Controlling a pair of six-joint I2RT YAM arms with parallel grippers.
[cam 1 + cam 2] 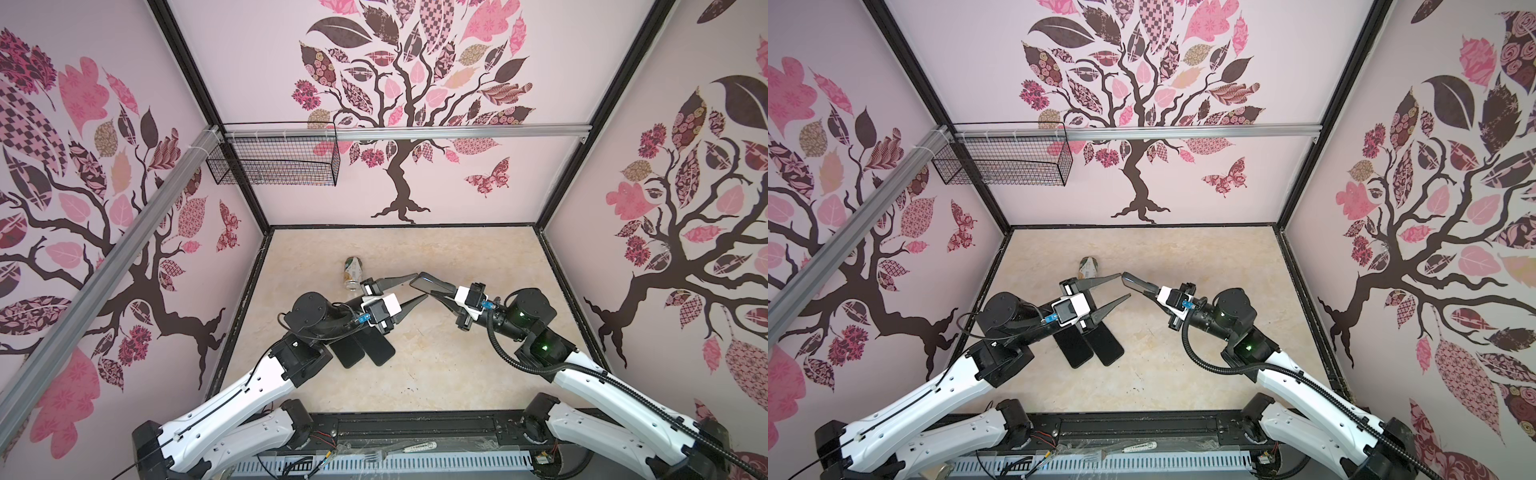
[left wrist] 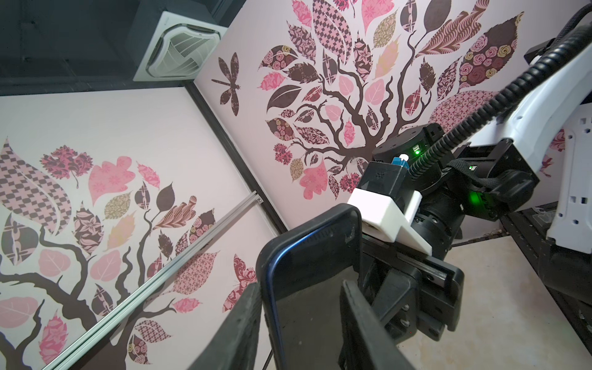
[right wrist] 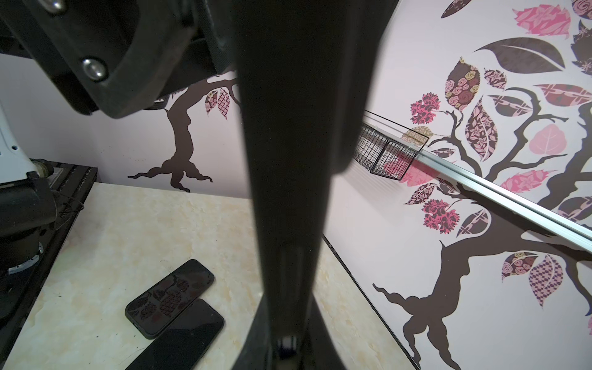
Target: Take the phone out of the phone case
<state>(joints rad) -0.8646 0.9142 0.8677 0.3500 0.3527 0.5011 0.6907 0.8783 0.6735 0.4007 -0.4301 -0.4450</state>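
My right gripper (image 1: 436, 289) (image 1: 1144, 286) is shut on a phone (image 1: 426, 281) (image 1: 1133, 280) and holds it in the air over the middle of the table. In the left wrist view the phone (image 2: 307, 272) sits in a black phone case (image 2: 320, 224), with its blue edge showing along one side. My left gripper (image 1: 422, 285) (image 1: 1125, 285) (image 2: 300, 284) stands open at the phone's free end. One fingertip (image 1: 415, 275) meets that end. In the right wrist view the phone (image 3: 288, 160) is a dark edge-on band that hides the right gripper's fingers.
A drink can (image 1: 353, 272) lies on its side just behind the left gripper. Two dark phone-shaped slabs (image 1: 365, 349) (image 3: 169, 294) overlap on the table under the left arm. A wire basket (image 1: 274, 162) hangs on the back wall rail. Walls close in three sides.
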